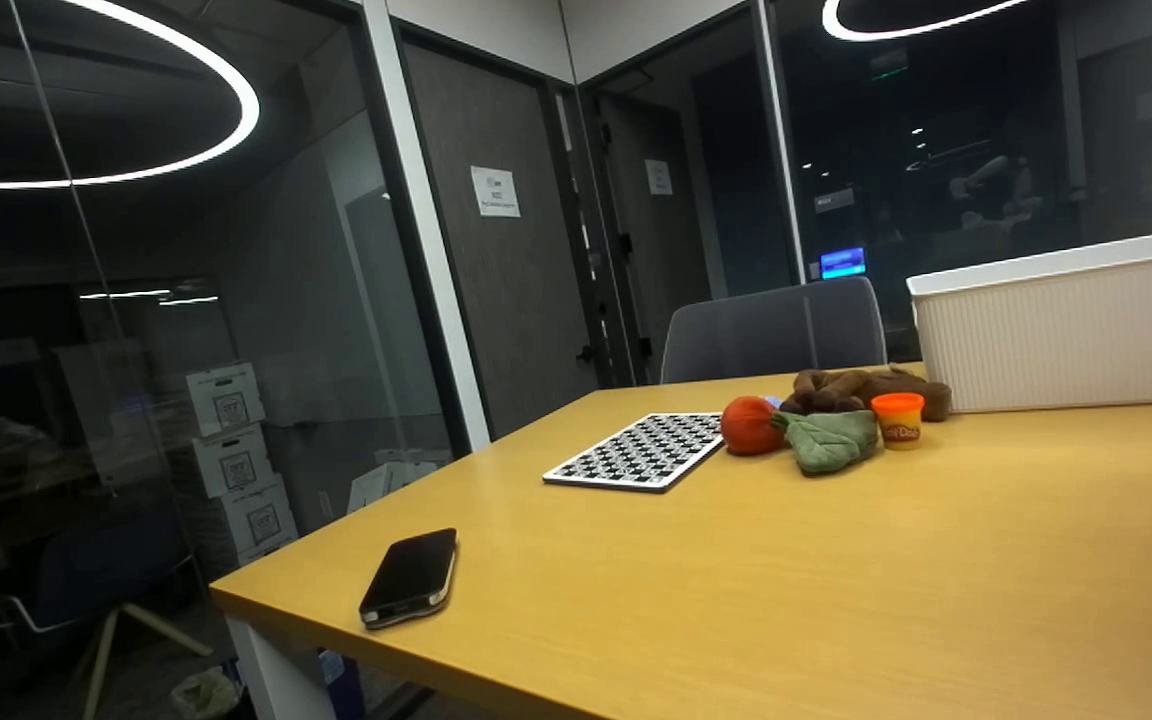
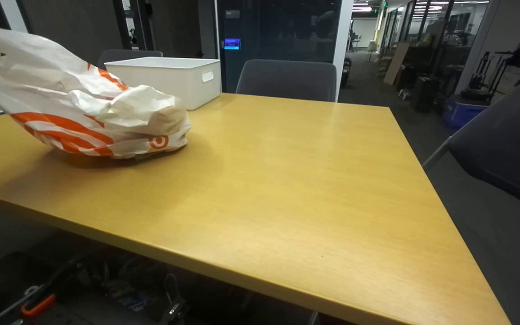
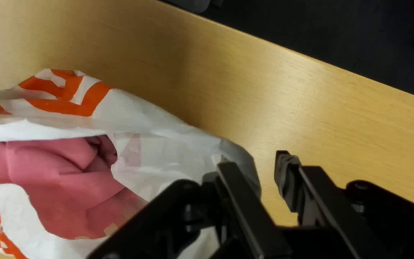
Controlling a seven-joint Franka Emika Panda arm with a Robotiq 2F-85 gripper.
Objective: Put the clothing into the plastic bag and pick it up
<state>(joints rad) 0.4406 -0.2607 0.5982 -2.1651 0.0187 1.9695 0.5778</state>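
The white plastic bag with orange markings lies on the table in an exterior view [image 2: 120, 122], its far end raised toward the upper left. It also fills the lower left of the wrist view [image 3: 149, 111], with its mouth open. The clothing, a pink-red cloth [image 3: 74, 183], lies inside the bag and is hidden in both exterior views. My gripper [image 3: 257, 160] is open in the wrist view. Its left finger overlaps the bag's side, and a fold of the bag edge shows between the fingers. The right finger is outside the bag, over bare table. The gripper is out of view in both exterior views.
A white bin [image 2: 169, 79] stands behind the bag. A black phone [image 1: 411, 578], a checkered board [image 1: 641, 450], a red tomato toy [image 1: 751, 427], a green leaf toy [image 1: 831, 440], an orange tub [image 1: 899, 420] and a brown plush [image 1: 851, 388] lie on the table [image 2: 287, 180].
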